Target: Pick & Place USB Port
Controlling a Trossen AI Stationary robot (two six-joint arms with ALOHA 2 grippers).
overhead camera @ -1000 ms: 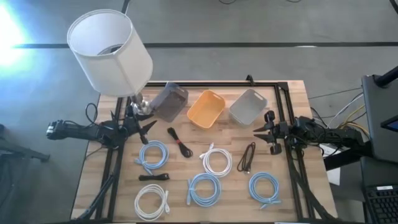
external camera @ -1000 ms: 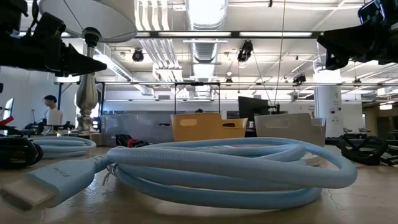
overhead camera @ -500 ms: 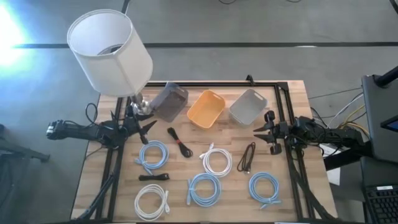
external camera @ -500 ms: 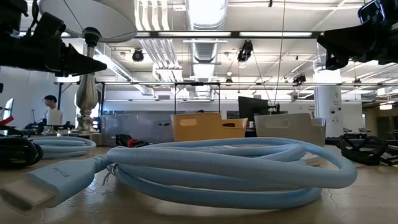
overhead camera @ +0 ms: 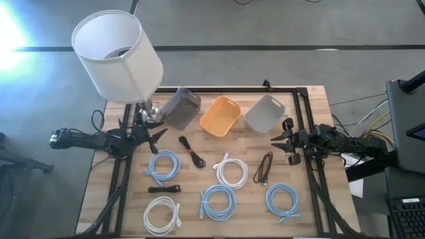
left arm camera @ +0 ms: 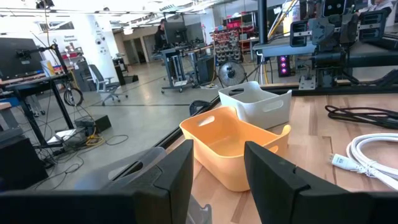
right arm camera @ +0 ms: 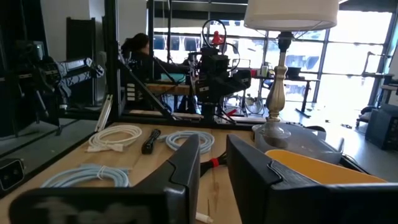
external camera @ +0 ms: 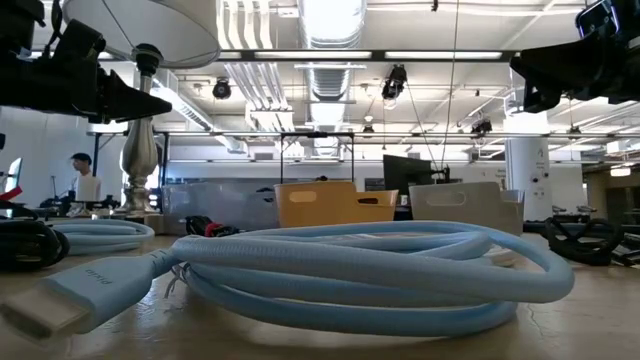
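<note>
While your two arms wait at opposite edges of the table, nothing has shifted over the last second: every cable lies where it lay, and both arms sit just as they did. Your left gripper (overhead camera: 157,137) hovers by the lamp (overhead camera: 118,54) base with its fingers parted and empty; your right gripper (overhead camera: 279,141) hangs near the grey bin (overhead camera: 265,113), fingers also apart with a narrower gap, holding nothing. The likely task piece, the black cable with a red band (overhead camera: 192,153), lies on the wood between the dark bin (overhead camera: 180,108) and the white coil (overhead camera: 231,171), near the orange bin (overhead camera: 220,115); which cable carries the USB end cannot be told. With no move made, you have the pick still ahead.
</note>
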